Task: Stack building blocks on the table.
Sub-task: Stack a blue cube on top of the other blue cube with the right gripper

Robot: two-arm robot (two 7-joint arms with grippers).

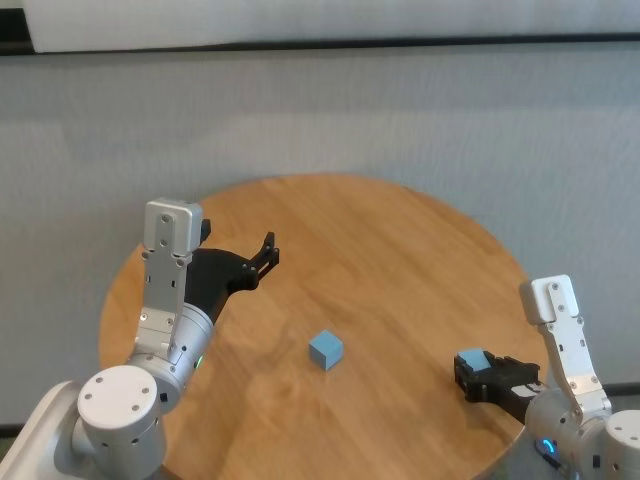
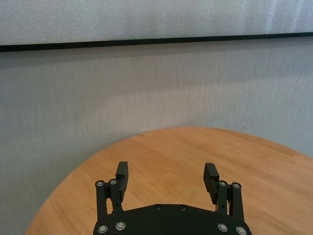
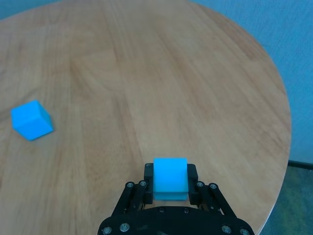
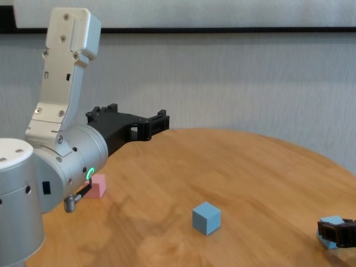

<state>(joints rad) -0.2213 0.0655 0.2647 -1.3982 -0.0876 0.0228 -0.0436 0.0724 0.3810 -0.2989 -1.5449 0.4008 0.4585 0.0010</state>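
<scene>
My right gripper (image 3: 170, 177) is shut on a light blue block (image 3: 170, 177) just above the round wooden table (image 1: 400, 250) near its right front edge; the pair also shows in the head view (image 1: 472, 362) and chest view (image 4: 332, 225). A second light blue block (image 1: 325, 349) lies free near the table's middle, also in the chest view (image 4: 206, 217) and right wrist view (image 3: 32, 119). A pink block (image 4: 96, 186) sits at the left, partly behind my left arm. My left gripper (image 2: 167, 177) is open and empty, held above the table's left side (image 1: 268, 250).
A grey wall with a dark horizontal strip (image 1: 330, 44) stands behind the table. The table's rim (image 3: 286, 132) runs close by my right gripper.
</scene>
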